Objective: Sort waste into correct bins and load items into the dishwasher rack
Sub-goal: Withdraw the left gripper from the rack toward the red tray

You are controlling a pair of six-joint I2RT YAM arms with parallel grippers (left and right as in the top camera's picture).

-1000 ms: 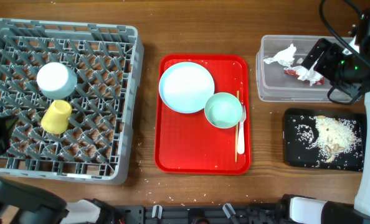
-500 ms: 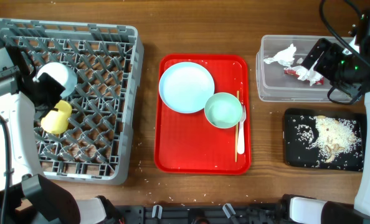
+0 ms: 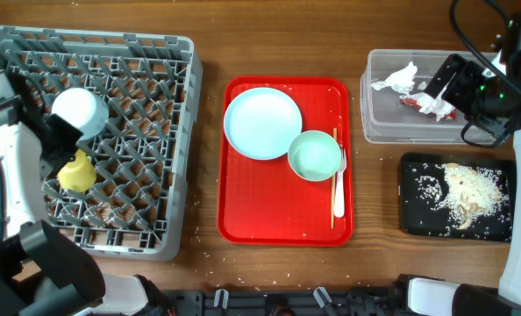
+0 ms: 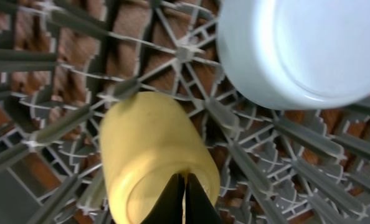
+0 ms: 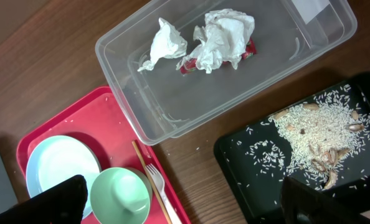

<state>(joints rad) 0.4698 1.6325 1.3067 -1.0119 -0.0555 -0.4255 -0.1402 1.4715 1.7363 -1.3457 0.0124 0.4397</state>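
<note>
Listing what is left for you to handle, item by item.

Yellow cup [image 4: 151,162]: lies tilted among the pegs of the dishwasher rack [image 3: 146,53], just beside the small white bowl [image 3: 78,111]. It is probably light, rigid plastic with a smooth, slippery wall. If you need to right it, take it by the rim with one finger inside.

Left gripper [image 4: 185,186]: sits directly over the cup. Its fingers are closed to a hairline slit with nothing visible between them. You cannot tell whether the tips touch the cup.

Plate [image 3: 262,123]: lies flat on the red serving tray [image 3: 243,211]. It looks stiff and probably breakable, and it is awkward to get under. Pinch its raised edge.

Light green bowl [image 3: 313,155]: stands upright against the plate's edge. It is likely light, so grip across the rim wall.

Chopsticks [image 3: 334,136] and fork [image 3: 339,197]: lie side by side, just right of the bowl. They are thin, light and apt to roll, so pinch them mid-length from above.

Right gripper [image 5: 182,193]: fingers are spread wide and hold nothing. It is near the clear tub [image 5: 141,118], which holds the tissue [image 5: 219,34] and the wrapper [image 5: 250,48]. The rice [image 5: 322,124] lies in the black tray [image 5: 235,162].
</note>
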